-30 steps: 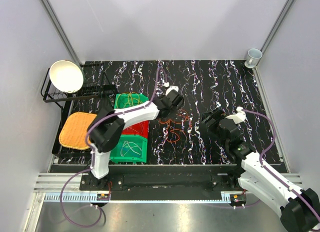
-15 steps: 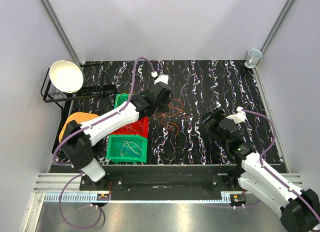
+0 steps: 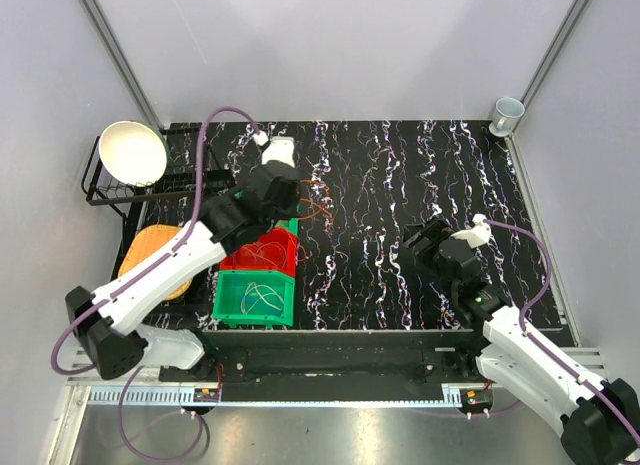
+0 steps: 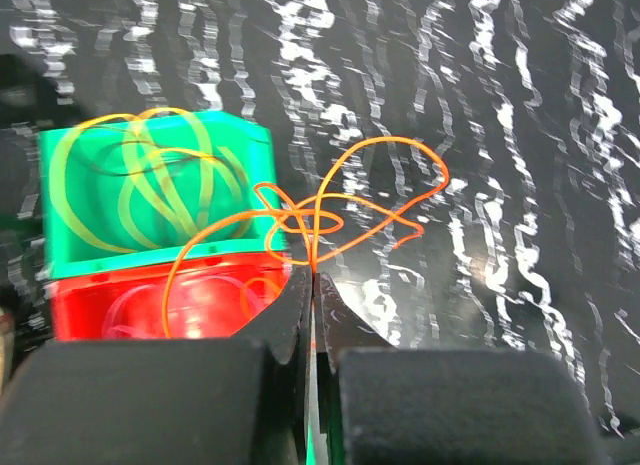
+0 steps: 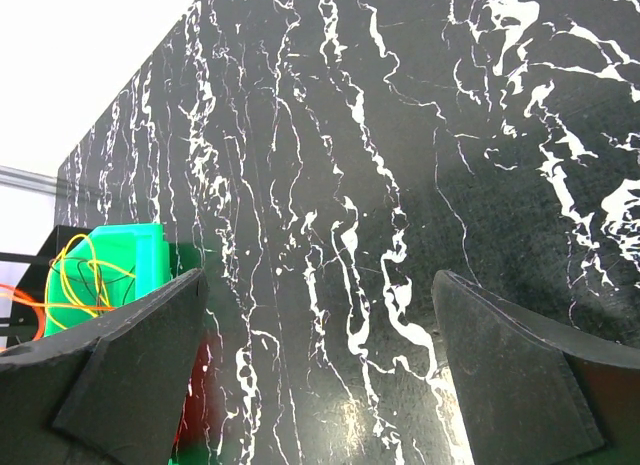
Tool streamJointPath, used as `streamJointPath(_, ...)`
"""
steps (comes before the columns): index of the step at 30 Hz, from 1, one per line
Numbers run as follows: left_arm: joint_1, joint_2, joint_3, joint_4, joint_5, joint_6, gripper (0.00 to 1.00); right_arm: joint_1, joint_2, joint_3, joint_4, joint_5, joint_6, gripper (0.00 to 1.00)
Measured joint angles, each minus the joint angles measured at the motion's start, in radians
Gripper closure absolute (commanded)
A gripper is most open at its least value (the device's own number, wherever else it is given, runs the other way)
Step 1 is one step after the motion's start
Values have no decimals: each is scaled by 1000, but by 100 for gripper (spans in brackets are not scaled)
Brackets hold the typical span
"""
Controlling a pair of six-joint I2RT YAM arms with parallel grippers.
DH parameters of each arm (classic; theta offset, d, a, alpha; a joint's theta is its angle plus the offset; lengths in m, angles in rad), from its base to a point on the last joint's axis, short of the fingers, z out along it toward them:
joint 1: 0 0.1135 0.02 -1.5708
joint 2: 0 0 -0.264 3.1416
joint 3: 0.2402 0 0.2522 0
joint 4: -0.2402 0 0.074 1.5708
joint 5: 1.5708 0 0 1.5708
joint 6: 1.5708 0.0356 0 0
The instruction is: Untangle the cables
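Left fingers are clamped shut on the orange cable, at about 10 o'clock from the centre of the desk in the top view, with the knotted loops sticking out past the tips. Yellow cables lie coiled in the green bin, with the red bin touching it at its 6 o'clock. Right fingers are spread wide, gripping nothing, at 4 o'clock over the desk.
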Motion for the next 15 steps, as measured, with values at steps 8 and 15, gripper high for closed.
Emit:
streamJointPath(8, 51, -98, -59, -55, -65, 23, 100, 0, 0, 0, 0, -9, 0, 0)
streamJointPath(15, 101, -142, -68, -74, -103, 39, 100, 0, 3, 0, 2, -10, 0, 0)
